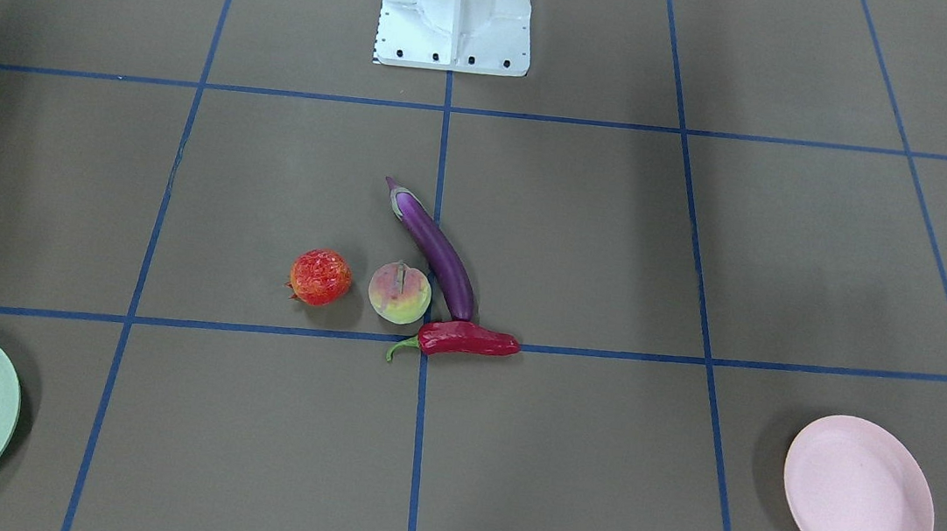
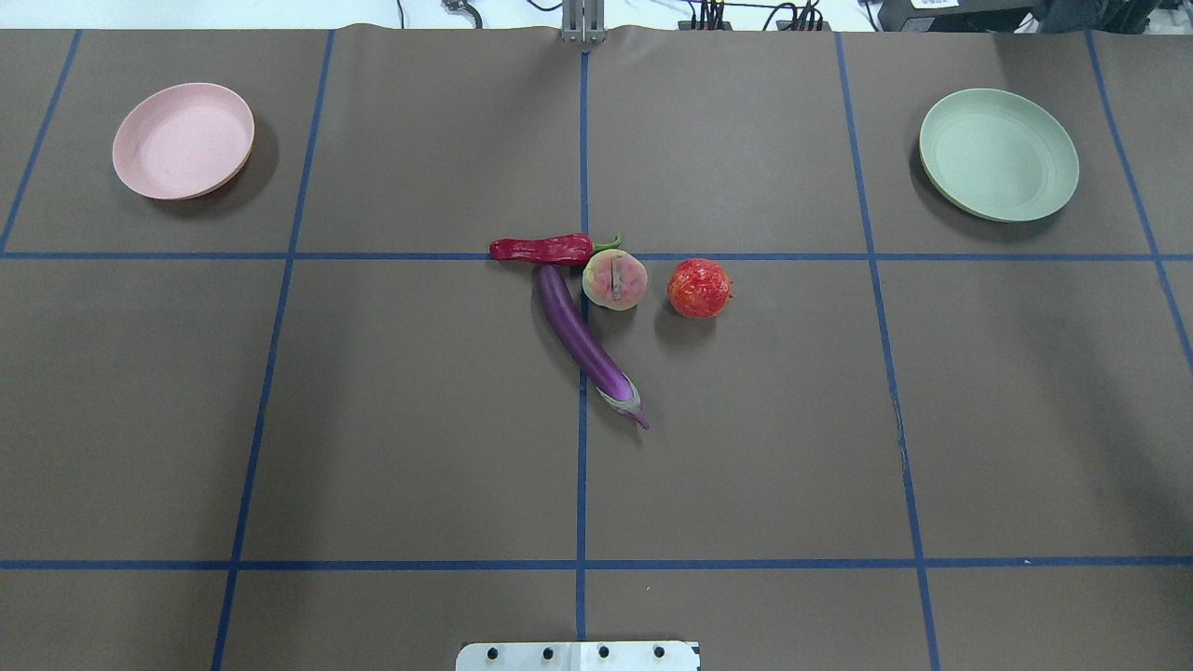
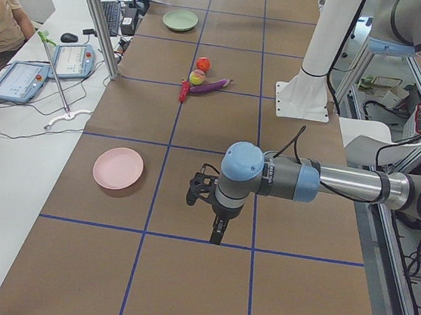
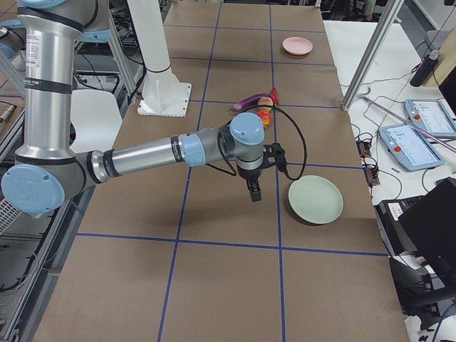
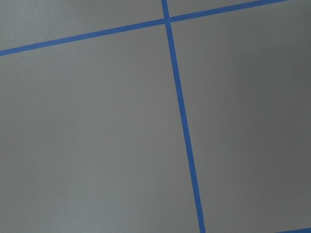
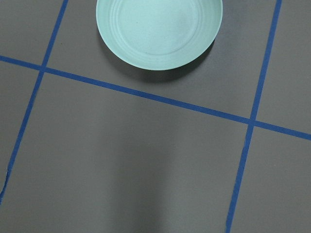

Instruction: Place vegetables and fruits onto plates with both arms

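Eggplant (image 1: 438, 253), chili (image 1: 466, 339) and peach (image 1: 399, 293) cluster centrally in the front view, chili touching eggplant; the pomegranate (image 1: 320, 277) sits apart. Overhead, pink plate (image 2: 183, 140) and mint plate (image 2: 998, 154) lie bare at far corners. Side views show left gripper (image 3: 216, 233) and right gripper (image 4: 254, 191) hanging near those plates; open or closed, I cannot tell. Judged best: lift the free pomegranate first, coming straight down

Left arm (image 3: 337, 184) stretched over the desk (image 3: 180, 291), left hand (image 3: 217, 236) pointing down near the pink plate (image 3: 118, 168), eggplant (image 3: 211, 86), chili (image 3: 184, 91) and green plate (image 3: 180, 20) farther along
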`<control>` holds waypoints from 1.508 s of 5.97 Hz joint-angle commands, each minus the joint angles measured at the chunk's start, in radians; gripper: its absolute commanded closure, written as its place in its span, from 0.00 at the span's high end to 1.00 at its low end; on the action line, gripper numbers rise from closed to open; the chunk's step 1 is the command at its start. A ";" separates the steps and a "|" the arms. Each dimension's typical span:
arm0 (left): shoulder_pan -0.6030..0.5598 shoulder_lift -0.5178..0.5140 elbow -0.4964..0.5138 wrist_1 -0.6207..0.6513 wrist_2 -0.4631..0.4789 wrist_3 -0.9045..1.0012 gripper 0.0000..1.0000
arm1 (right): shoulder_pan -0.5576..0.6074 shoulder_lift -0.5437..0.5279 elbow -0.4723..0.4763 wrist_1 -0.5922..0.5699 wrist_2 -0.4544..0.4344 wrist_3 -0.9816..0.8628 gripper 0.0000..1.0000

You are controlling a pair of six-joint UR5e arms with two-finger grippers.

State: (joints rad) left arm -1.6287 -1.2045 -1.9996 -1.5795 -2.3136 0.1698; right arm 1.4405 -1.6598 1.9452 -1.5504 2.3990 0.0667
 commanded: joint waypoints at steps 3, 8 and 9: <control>0.001 -0.012 0.001 -0.002 -0.009 -0.004 1.00 | -0.349 0.253 -0.003 0.064 -0.116 0.525 1.00; 0.001 -0.006 0.005 0.003 -0.009 -0.004 1.00 | -0.742 0.668 -0.243 0.050 -0.470 0.981 1.00; 0.001 -0.007 0.005 0.003 -0.009 -0.004 1.00 | -0.753 0.731 -0.315 0.052 -0.501 0.986 1.00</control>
State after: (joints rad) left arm -1.6275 -1.2112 -1.9943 -1.5771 -2.3224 0.1657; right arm 0.7082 -0.9912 1.6967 -1.4993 1.9367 1.0376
